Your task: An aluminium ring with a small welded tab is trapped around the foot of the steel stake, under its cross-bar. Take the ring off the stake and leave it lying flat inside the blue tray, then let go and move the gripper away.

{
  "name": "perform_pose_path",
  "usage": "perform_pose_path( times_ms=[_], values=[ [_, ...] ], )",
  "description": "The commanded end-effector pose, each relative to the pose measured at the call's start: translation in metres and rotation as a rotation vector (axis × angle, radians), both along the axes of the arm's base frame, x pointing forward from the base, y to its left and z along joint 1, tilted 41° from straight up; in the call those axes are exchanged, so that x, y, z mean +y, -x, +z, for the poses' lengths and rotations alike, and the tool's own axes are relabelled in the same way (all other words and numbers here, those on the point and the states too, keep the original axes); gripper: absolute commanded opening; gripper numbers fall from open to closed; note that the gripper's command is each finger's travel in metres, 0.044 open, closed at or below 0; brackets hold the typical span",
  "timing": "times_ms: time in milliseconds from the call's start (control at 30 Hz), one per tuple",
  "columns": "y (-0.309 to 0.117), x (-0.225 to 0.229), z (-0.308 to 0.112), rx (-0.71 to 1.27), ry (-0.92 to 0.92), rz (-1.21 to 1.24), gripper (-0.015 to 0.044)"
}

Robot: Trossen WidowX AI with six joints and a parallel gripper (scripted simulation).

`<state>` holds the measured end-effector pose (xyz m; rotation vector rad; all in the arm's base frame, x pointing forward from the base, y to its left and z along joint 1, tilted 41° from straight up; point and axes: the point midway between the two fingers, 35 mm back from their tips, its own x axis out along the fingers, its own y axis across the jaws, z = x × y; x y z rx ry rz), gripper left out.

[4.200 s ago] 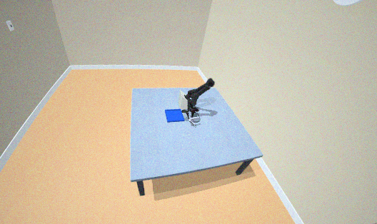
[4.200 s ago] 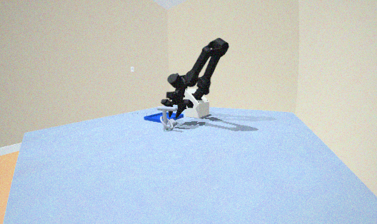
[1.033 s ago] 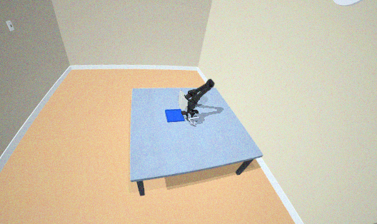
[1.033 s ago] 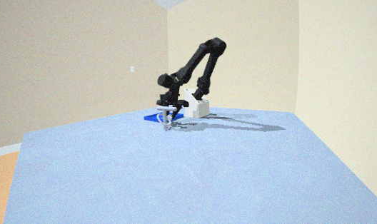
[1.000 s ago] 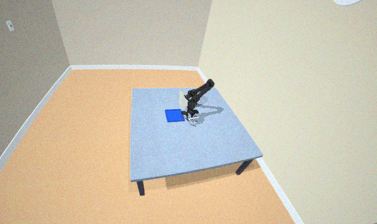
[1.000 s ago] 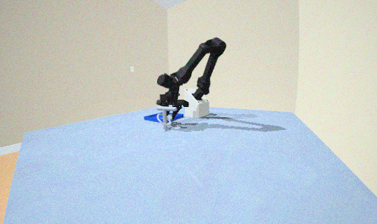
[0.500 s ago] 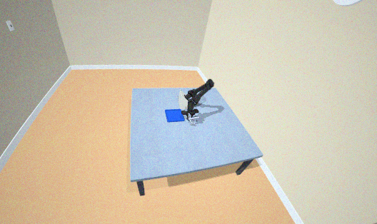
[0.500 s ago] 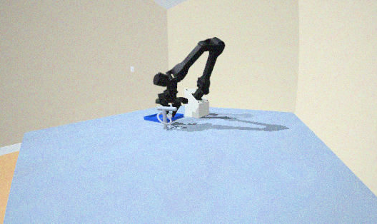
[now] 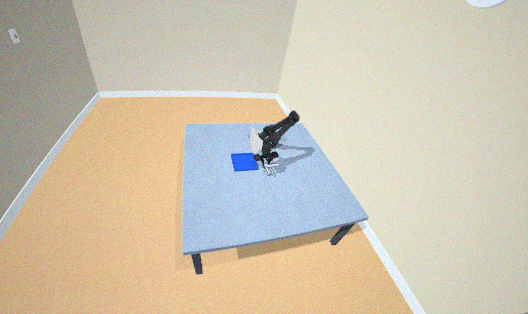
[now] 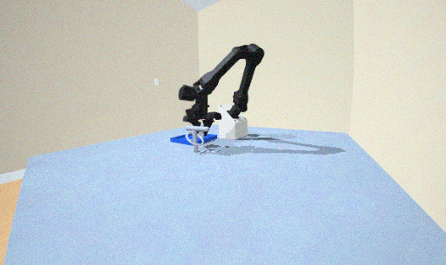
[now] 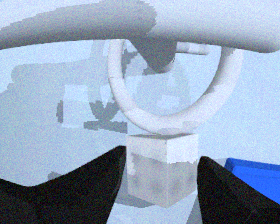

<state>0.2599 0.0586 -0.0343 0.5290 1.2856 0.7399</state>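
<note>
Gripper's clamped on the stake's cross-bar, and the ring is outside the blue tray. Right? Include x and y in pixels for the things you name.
Not the cross-bar (image 9: 271,165) (image 10: 198,128) (image 11: 216,25): the wrist view shows the gripper (image 9: 266,160) (image 10: 202,126) (image 11: 163,159) shut on the ring's welded tab (image 11: 163,172). The ring (image 10: 203,139) (image 11: 114,75) is indeed outside the blue tray (image 9: 244,162) (image 10: 177,140) (image 11: 261,185).

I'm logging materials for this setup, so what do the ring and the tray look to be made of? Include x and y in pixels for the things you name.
The ring (image 10: 187,139) (image 11: 163,124): probably metal, pale and satin, judging by its soft grey shading. The tray (image 9: 244,162) (image 10: 179,139) (image 11: 261,181): perhaps plastic, matte, an even blue without highlights.
</note>
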Motion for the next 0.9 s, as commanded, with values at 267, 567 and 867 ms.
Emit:
perform_pose_path(
  times_ms=[267, 567, 867],
  values=[
    [-0.005, -0.010, 0.000, 0.004, -0.052, 0.003, 0.0000],
    [-0.007, -0.016, 0.000, 0.013, -0.084, 0.007, 0.0000],
    [-0.007, -0.021, 0.000, 0.002, -0.086, -0.007, 0.0000]
  ],
)
